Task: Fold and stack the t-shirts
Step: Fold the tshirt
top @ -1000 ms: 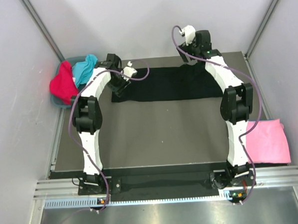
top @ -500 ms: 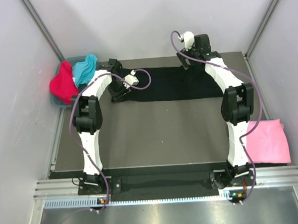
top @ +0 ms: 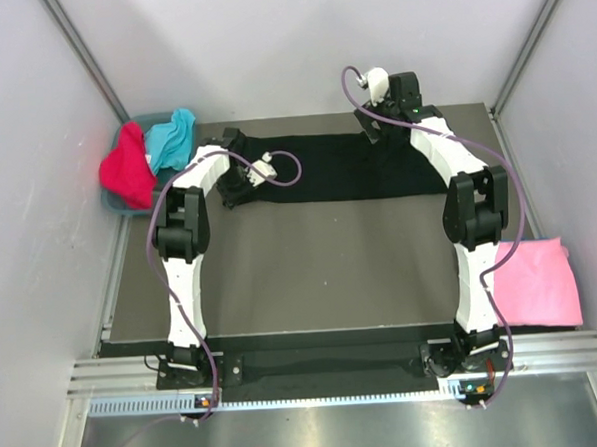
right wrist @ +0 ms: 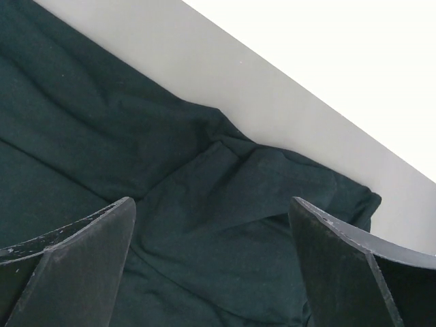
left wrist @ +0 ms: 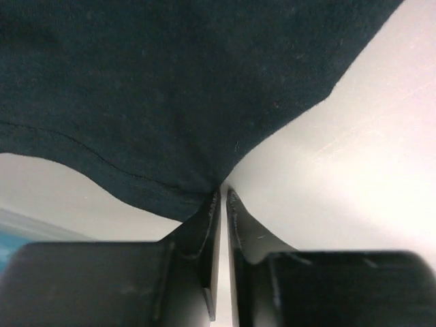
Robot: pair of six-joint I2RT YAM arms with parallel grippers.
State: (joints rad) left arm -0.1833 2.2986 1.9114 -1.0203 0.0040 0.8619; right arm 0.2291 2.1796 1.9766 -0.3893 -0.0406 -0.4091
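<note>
Closing is noted at the left gripper (left wrist: 221,194): its jaws, wider a second ago, are now drawn to a slit, and the left hem of the black shirt (top: 346,166) is pinched at the tips. A fold from that side is judged ready to be begun. The right gripper (right wrist: 211,204) is held wide above the right end, nothing gripped. The pinch is shown by the left wrist view alone. Overhead is the shirt seen stretched along the far edge of the table (top: 311,273), with the pink shirt (top: 530,281) at the near right.
</note>
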